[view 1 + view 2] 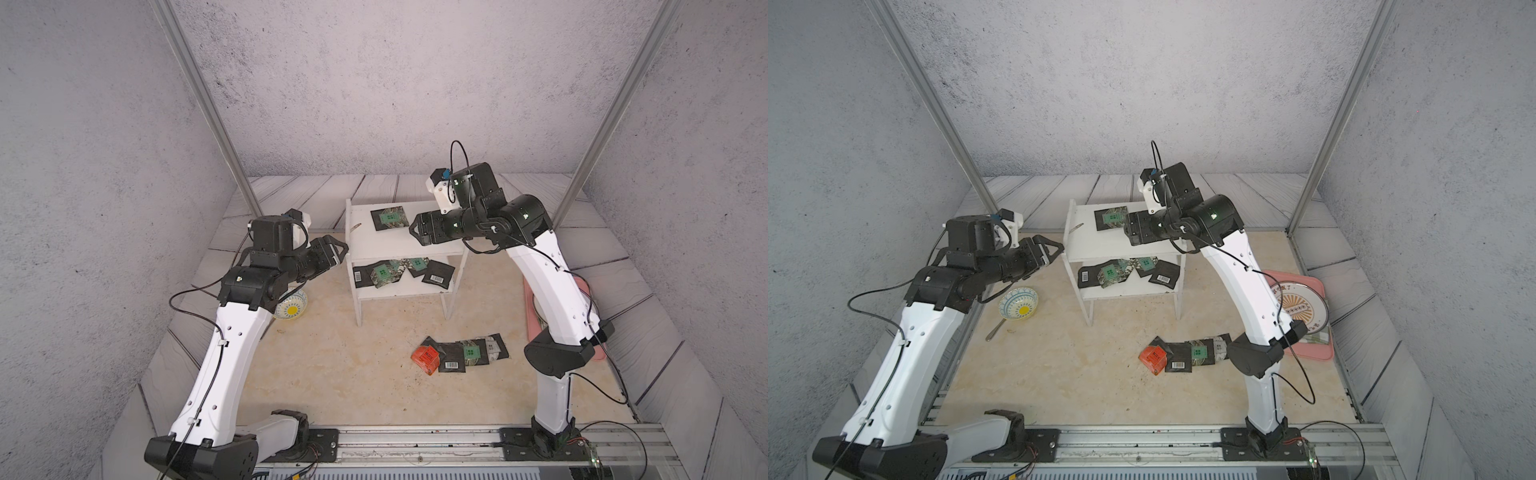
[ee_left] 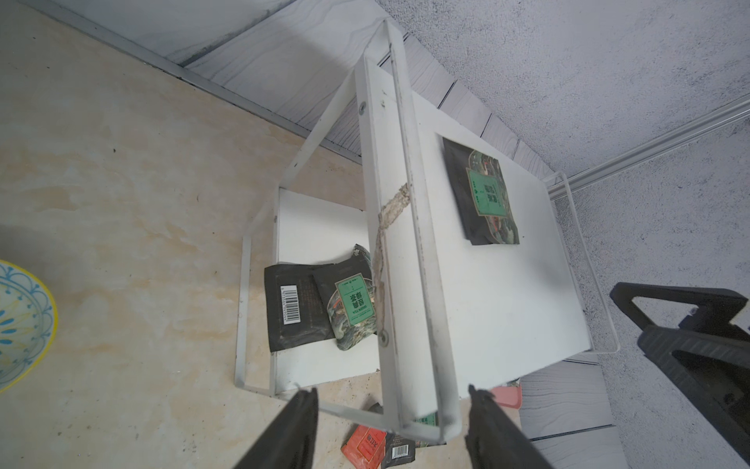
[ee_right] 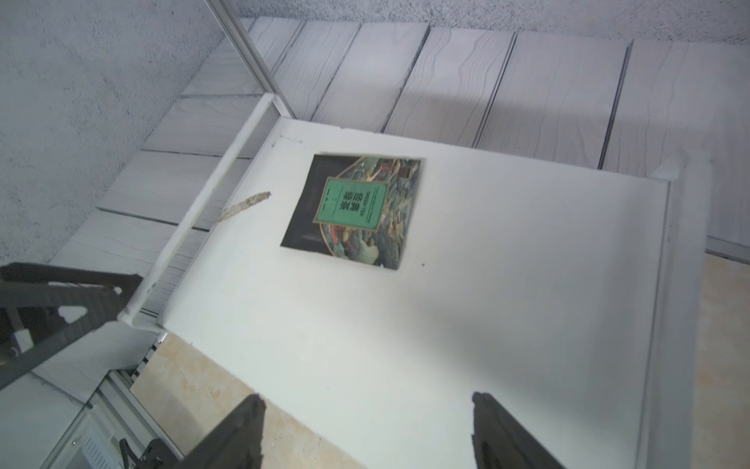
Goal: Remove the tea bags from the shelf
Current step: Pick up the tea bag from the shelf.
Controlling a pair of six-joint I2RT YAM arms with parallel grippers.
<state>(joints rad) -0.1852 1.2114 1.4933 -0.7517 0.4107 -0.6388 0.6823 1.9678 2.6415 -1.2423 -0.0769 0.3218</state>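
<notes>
The white shelf [image 1: 374,245] [image 1: 1100,245] stands mid-table. One black tea bag with a green label [image 1: 390,218] [image 3: 353,209] lies on its top board. Several tea bags [image 1: 382,274] [image 2: 353,304] overlap on the lower board. More tea bags [image 1: 469,353] [image 1: 1198,353], one of them red-orange [image 1: 426,359], lie on the table in front. My left gripper [image 1: 343,249] [image 2: 393,393] is open at the shelf's left side panel, whose front corner shows between its fingers. My right gripper [image 1: 413,228] [image 3: 369,400] hangs open and empty over the top board, short of the tea bag.
A patterned bowl [image 1: 1018,304] with a spoon [image 1: 994,330] beside it sits left of the shelf, under my left arm. A pink tray [image 1: 1312,355] holding a round plate lies at the right, partly behind my right arm. Grey walls close in the table.
</notes>
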